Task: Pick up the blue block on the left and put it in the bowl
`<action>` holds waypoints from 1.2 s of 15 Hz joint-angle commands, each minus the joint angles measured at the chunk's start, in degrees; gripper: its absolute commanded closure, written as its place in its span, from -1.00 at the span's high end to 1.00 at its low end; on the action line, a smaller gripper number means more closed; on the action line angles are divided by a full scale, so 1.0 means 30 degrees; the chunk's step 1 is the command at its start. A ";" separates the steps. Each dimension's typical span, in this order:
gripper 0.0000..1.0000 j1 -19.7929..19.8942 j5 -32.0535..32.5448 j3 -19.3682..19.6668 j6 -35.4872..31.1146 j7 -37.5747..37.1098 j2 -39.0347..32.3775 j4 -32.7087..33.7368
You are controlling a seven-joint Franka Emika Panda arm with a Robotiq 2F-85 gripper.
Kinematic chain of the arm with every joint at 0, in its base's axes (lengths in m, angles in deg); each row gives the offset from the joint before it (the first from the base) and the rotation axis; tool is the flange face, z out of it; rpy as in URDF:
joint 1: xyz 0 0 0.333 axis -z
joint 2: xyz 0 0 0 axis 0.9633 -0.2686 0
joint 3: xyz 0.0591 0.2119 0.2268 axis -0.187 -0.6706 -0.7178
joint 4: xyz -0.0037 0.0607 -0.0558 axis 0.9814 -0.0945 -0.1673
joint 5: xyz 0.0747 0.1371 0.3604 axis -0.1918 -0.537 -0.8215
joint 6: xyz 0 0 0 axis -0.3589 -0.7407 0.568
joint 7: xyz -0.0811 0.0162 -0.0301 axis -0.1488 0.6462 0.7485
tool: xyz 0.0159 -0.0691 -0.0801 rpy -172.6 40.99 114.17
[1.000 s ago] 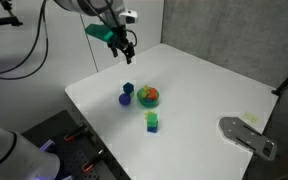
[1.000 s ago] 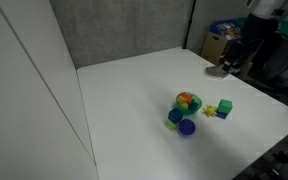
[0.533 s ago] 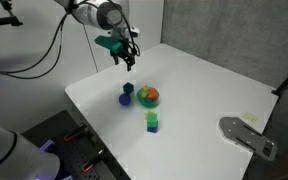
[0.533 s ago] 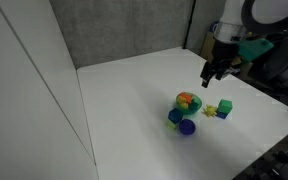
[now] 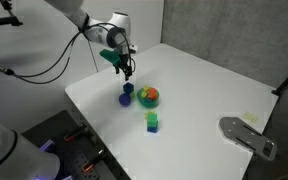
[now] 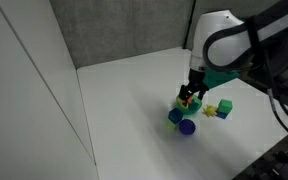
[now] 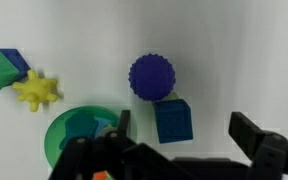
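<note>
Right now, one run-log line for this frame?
gripper: open, over blue block | blue block: on yellow-green block, ungrasped, beside purple ball | bowl: close by

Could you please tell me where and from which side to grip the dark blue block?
Probably from straight above: take the blue block by the two flat faces clear of the purple piece, which sits against another face; the open gripper spans them.

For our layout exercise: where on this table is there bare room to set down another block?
Bare: the white tabletop between the multicoloured round bowl and the grey metal plate. Crowded: around the bowl, by the dark-blue cube and purple ball.
</note>
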 commanded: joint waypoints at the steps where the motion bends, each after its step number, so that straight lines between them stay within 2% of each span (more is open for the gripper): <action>1: 1.00 -0.0916 0.0455 0.0558 -0.0938 -0.2171 -0.2317 0.1799; 3: 1.00 -0.1459 0.0894 0.1034 -0.1387 -0.2947 -0.3417 0.2592; 7: 1.00 -0.2114 0.1719 0.1744 -0.0689 -0.2920 -0.5136 0.4202; 18: 1.00 -0.2000 0.1753 0.1563 0.1787 -0.1154 -0.8052 0.7783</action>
